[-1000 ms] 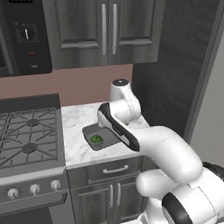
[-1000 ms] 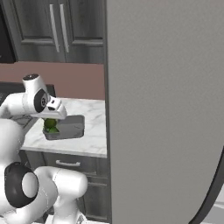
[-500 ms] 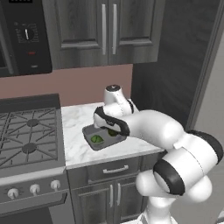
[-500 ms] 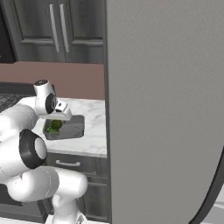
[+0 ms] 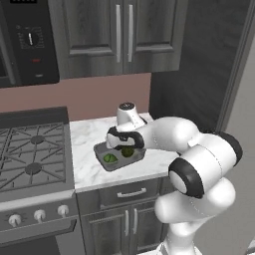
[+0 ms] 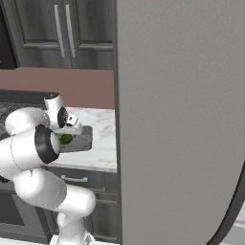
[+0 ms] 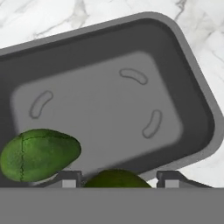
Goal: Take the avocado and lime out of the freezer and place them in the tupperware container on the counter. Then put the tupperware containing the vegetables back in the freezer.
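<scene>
The hand (image 5: 125,147) hung low over the tupperware container (image 5: 112,166), which sat on the white marble desk (image 5: 89,139) between the black gas stove (image 5: 31,154) and the tall grey freezer door (image 6: 177,119). In the hand view the two dark fingertips (image 7: 65,177) stood apart with a rounded green fruit (image 7: 115,178) between them at the container's near wall; whether the tips pressed on that fruit or merely flanked it could not be told. A second fruit, a brighter green avocado (image 7: 38,154) with a fine seam down its skin, lay on the container's floor (image 7: 100,109) to one side of the tips, close to the first fruit. From the left base view both green pieces showed inside the grey tub (image 5: 109,158), one under the hand and one just beside it. From the right base view the container (image 6: 79,141) rested near the desk's front edge, with a patch of green (image 6: 66,139) visible below the hand (image 6: 72,130). Dark wood-grain cabinets (image 5: 119,35) hung above the desk.
</scene>
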{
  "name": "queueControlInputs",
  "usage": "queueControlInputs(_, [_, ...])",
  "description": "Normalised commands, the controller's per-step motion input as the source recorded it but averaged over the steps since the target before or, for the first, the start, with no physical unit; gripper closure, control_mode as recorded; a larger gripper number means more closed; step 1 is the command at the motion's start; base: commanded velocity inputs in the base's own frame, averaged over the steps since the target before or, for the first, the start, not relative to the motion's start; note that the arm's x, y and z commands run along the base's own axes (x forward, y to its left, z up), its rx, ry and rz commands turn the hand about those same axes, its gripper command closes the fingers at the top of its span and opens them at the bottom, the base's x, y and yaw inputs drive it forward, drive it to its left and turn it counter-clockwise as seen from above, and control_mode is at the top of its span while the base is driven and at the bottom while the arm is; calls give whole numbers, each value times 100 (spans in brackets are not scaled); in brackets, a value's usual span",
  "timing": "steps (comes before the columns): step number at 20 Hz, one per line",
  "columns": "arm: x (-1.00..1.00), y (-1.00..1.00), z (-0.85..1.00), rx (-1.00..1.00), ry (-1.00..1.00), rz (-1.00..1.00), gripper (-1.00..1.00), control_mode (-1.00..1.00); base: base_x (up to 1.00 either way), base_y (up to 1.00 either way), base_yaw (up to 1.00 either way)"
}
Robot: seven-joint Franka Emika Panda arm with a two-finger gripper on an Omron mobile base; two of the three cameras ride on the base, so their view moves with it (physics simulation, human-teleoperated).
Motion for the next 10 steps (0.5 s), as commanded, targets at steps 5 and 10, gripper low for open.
queueControlInputs(5, [51,6,-24,0,0,1,100,-100,0,0,0])
queueControlInputs(10, [37,12,-17,0,0,1,100,-100,0,0,0])
